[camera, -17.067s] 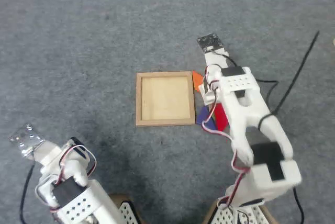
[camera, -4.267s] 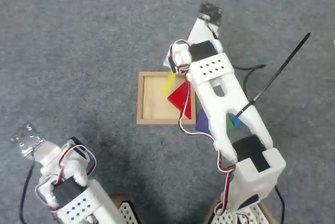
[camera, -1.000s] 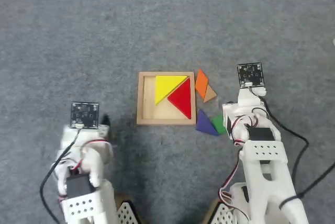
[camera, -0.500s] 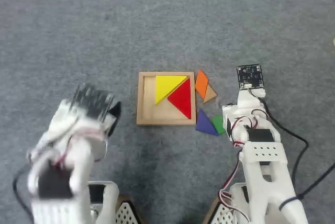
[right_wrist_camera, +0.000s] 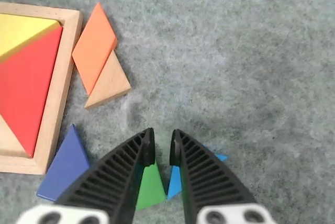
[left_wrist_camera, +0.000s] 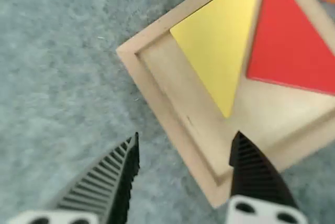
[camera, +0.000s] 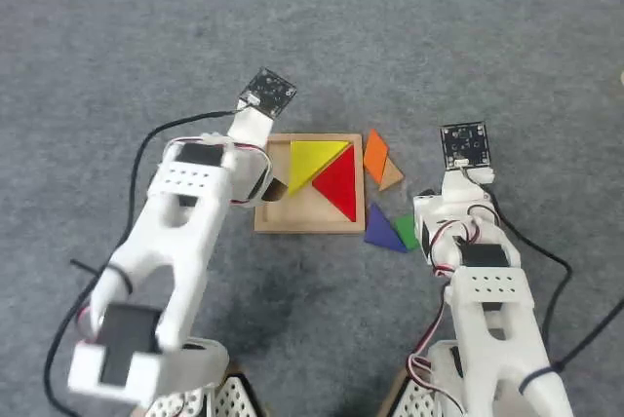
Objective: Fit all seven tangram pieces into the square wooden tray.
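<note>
High view: the tray, a pale wooden square mid-table, holds a yellow triangle and a red triangle packed toward 1 o'clock, likely leaving room for the rest. Left gripper straddles its 9 o'clock rim, jaws spread, probably to steady it. Right gripper, all but closed and empty, hangs over the green piece at 4 o'clock.

We find bare wood in the tray's left part. The yellow triangle and red triangle cover the tray's upper right. The left gripper, jaws apart, straddles the tray's left rim and bars that side. Between the tray and the right gripper, closed above the green piece, the orange piece, tan triangle and violet-blue triangle crowd the table. Toward its far edge we see wide bare cloth.
</note>
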Tool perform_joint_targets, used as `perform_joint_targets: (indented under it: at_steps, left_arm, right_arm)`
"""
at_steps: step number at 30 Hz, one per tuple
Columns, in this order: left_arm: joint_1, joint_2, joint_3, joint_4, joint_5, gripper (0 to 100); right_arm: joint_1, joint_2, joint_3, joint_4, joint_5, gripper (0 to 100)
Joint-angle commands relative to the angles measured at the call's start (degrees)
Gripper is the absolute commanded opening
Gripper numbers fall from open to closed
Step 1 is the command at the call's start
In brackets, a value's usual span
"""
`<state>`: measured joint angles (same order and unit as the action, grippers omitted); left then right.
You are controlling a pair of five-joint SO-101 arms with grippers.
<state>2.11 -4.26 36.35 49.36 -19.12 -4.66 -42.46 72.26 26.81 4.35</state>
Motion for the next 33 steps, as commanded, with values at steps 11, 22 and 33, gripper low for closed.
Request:
perform_joint_targets:
  at_steps: [11,22,33]
  left_arm:
    - [0.4,10.8,-3.3,-12.7,0.4,28]
    - [0.5,1.2,-3.0,-6.9,0.7,28]
    - [5.5,1.4,2.0,-10.0,0.1,27]
  right_arm:
    - [0.1,-1.5,-0.4,-1.3,0.7,6.5]
    - [0.1,-1.4,-0.4,-1.3,0.7,6.5]
    - [0.1,-1.4,-0.4,-1.3,0.7,6.5]
